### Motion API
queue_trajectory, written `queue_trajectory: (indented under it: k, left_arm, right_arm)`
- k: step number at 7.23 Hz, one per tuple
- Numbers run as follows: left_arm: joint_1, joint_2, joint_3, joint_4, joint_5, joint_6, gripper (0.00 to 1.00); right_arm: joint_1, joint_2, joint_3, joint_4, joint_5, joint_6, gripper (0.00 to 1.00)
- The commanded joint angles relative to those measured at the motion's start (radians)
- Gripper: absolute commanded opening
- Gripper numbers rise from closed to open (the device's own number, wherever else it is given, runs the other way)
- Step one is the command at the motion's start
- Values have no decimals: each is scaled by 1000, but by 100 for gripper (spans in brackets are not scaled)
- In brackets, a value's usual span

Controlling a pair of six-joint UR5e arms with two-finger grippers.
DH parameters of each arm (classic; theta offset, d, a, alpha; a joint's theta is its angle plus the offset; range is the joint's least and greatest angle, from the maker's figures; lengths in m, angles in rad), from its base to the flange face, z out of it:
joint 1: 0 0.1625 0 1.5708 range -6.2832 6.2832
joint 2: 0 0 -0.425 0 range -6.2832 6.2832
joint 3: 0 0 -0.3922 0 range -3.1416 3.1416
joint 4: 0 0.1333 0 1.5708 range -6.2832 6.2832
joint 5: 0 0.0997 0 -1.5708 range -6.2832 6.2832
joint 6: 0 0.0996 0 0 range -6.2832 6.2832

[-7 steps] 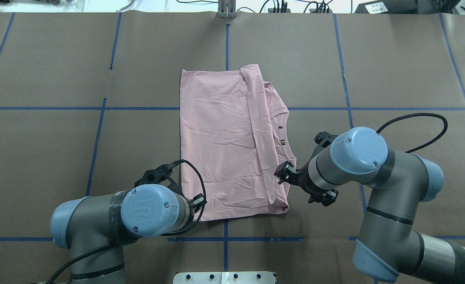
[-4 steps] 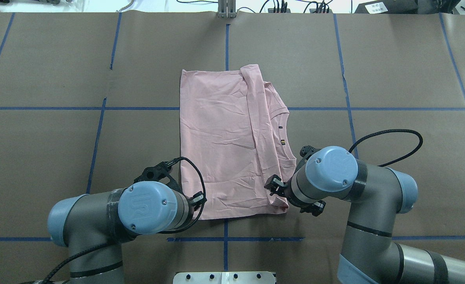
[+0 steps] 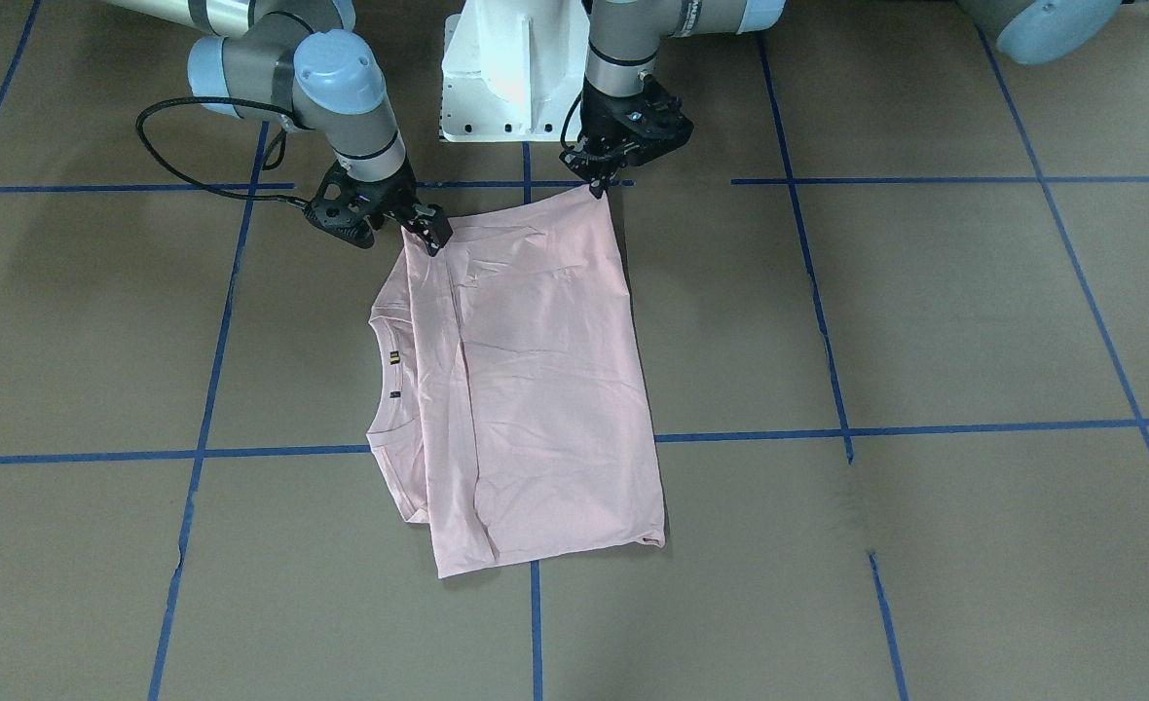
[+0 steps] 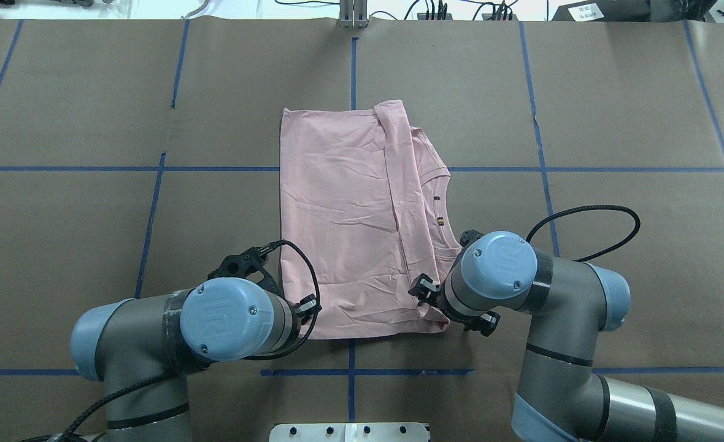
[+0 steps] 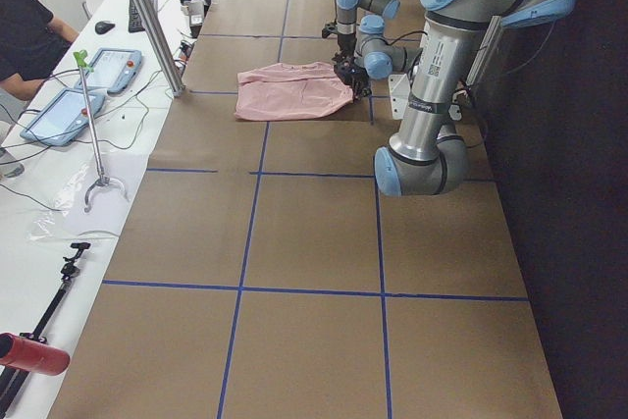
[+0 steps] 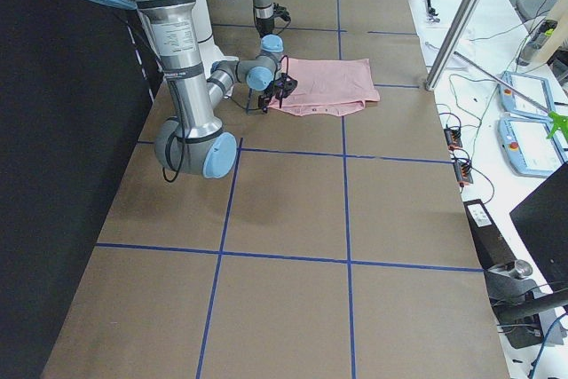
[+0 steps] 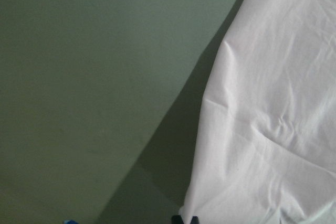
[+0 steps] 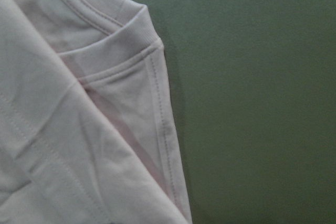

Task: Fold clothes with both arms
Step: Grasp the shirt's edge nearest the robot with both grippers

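**Left gripper** [image 3: 598, 183]: tips set on the T-shirt's 7 o'clock corner, as the overhead view lays it out. In the left wrist view two dark tips sit close together at the cloth's edge, and the fabric there casts a shadow under it. Judged to be pinching that corner.

**Right gripper** [image 3: 430, 234]: tips down on the 5 o'clock corner, just below the neckline [image 3: 380, 382]. They are spread wide. The right wrist view shows only ribbed collar and seams.

**T-shirt** [image 3: 536, 370]: pale pink, lying flat at the table's centre as a tall rectangle. Its neckline faces 3 o'clock overhead. An upper layer covers most of it, and that layer's edge runs from 12 to 6 just inside the collar. No print shows.

**Table** [image 3: 925, 321]: brown paper covering, marked with a grid of blue tape [image 3: 925, 428].

**Progress**: at least one fold is laid, with mild creasing. The cross fold is not yet made. With both grippers at the near corners, the likely remainder is carrying the 6 o'clock edge over to 12.
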Motion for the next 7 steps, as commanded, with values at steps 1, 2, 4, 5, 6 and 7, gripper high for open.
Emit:
queue_trajectory:
  k: [1, 2, 4, 5, 6, 7]
  left_arm:
    - [0, 0, 0, -2, -1, 0, 0]
    - [0, 0, 0, 0, -1, 0, 0]
    - [1, 0, 1, -2, 0, 0, 0]
    - [0, 2, 4, -2, 0, 0, 0]
    - [0, 0, 5, -2, 0, 0, 0]
    - [0, 0, 5, -2, 0, 0, 0]
  right_arm:
    - [1, 3, -3, -1, 4, 0, 88]
    - [1, 3, -3, -2, 4, 0, 67]
    - [1, 3, 0, -2, 5, -3, 21]
    - [1, 5, 3, -2, 7, -3, 5]
    - [1, 5, 3, -2, 7, -3, 0]
    - [3, 12, 2, -2, 7, -3, 0]
